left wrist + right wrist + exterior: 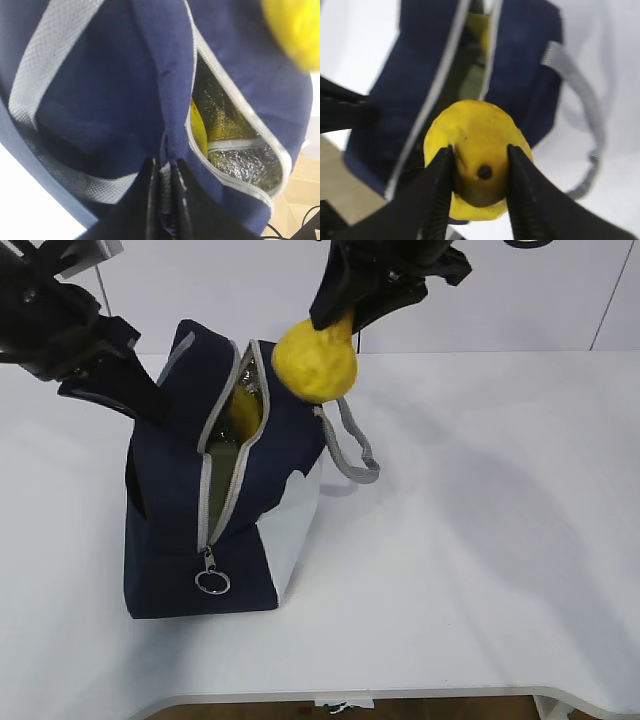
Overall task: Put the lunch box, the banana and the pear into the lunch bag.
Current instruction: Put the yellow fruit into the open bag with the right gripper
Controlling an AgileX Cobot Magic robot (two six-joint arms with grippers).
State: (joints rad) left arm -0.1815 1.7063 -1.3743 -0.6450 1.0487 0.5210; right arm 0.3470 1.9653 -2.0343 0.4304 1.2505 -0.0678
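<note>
My right jaws (477,192) pinch the narrow neck of the squat, lumpy yellow-orange pear (316,362), and it hangs in the air just above the far end of the bag's open mouth, touching nothing else that I can make out. The large boxy navy-blue fabric lunch bag (170,540) stands upright on the white surface (480,540), its grey zipper (222,502) undone along the top and the ring pull (212,582) dangling at the near end. One grey strap handle (352,452) droops down the bag's right side. My left jaws (165,197) are pressed together on a fold of the navy fabric beside the zipper, holding that edge up so the mouth gapes. Inside, against the silvery foil lining (240,167), something bright yellow (198,129) shows; it may be the banana, though the view is too narrow to be sure.
</note>
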